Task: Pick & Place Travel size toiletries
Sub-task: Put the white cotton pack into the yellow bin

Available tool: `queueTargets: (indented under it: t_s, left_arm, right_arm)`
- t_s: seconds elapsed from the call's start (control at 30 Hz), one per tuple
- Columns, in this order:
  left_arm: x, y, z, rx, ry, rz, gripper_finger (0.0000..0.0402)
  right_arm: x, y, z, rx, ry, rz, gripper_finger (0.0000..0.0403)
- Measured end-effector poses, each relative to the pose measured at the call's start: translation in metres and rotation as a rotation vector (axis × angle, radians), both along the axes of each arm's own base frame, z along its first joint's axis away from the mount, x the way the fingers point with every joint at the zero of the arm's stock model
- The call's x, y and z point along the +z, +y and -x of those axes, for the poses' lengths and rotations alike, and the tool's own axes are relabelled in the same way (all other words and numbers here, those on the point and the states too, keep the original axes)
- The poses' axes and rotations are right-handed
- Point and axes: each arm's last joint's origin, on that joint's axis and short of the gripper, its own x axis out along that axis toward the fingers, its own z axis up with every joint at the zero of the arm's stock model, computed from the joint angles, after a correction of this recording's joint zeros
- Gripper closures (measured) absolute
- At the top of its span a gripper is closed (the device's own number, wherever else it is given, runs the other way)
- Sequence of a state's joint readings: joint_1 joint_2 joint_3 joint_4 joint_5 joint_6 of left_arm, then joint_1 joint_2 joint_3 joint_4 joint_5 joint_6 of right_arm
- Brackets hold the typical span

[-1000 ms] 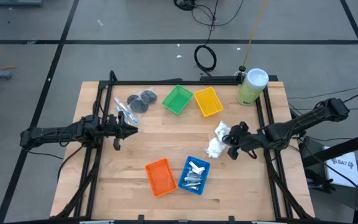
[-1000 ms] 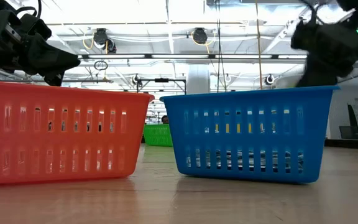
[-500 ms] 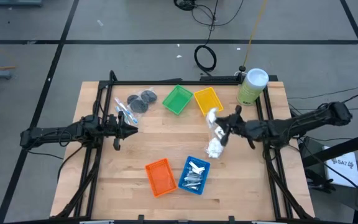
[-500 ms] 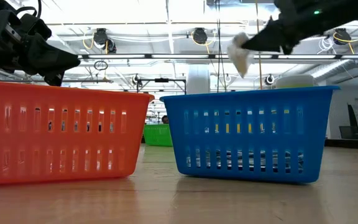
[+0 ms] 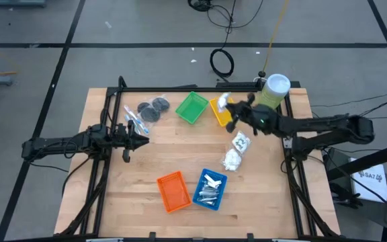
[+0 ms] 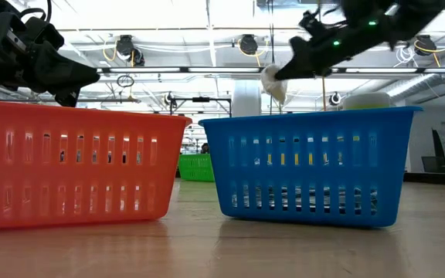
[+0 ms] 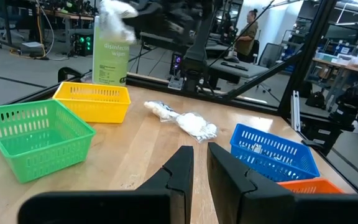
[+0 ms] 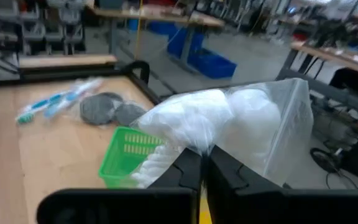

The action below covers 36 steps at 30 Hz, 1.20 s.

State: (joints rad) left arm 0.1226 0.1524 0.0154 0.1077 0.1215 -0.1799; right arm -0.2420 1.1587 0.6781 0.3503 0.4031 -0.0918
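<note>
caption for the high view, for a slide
Right gripper holds a white packet over the yellow tray; left gripper waits at the table's left.

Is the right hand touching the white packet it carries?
Touching: the right wrist view shows the right hand pinching the white packet's clear wrapper.

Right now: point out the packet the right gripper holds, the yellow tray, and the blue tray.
packet (image 8: pixel 229 121), right wrist view, bulging middle
yellow tray (image 7: pixel 93 101), left wrist view, front wall
blue tray (image 6: pixel 307 166), low view, slotted front wall
</note>
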Motion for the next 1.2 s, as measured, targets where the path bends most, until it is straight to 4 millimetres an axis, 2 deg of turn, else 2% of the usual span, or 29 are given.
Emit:
queueTargets:
  t_s: [0.13,0.2,0.37,0.53,0.73,0.97,1.2]
  left_arm:
    - [0.0,0.0,0.0,0.0,0.0,0.0,0.0357]
    - [0.0,0.0,0.0,0.0,0.0,0.0,0.0357]
    - [0.0,0.0,0.0,0.0,0.001,0.0,0.0357]
    - [0.0,0.0,0.0,0.0,0.0,0.0,0.0357]
    - [0.0,0.0,0.0,0.0,-0.001,0.0,0.0357]
    - [0.0,0.0,0.0,0.0,0.0,0.0,0.0357]
    - [0.0,0.0,0.0,0.0,-0.001,0.0,0.0357]
  right_arm:
    - [0.008,-0.024,-0.017,0.009,0.115,-0.059,0.0403]
    - [0.005,-0.035,-0.021,-0.018,0.178,-0.093,0.0403]
    - [-0.016,-0.059,-0.023,-0.04,0.237,-0.226,0.0403]
    - [-0.039,-0.072,-0.022,-0.098,0.314,-0.308,0.0403]
    - [-0.046,-0.076,-0.024,-0.116,0.319,-0.337,0.0398]
    - [-0.047,-0.07,-0.026,-0.097,0.337,-0.337,0.0377]
    - [-0.048,-0.069,-0.025,-0.096,0.364,-0.336,0.0313]
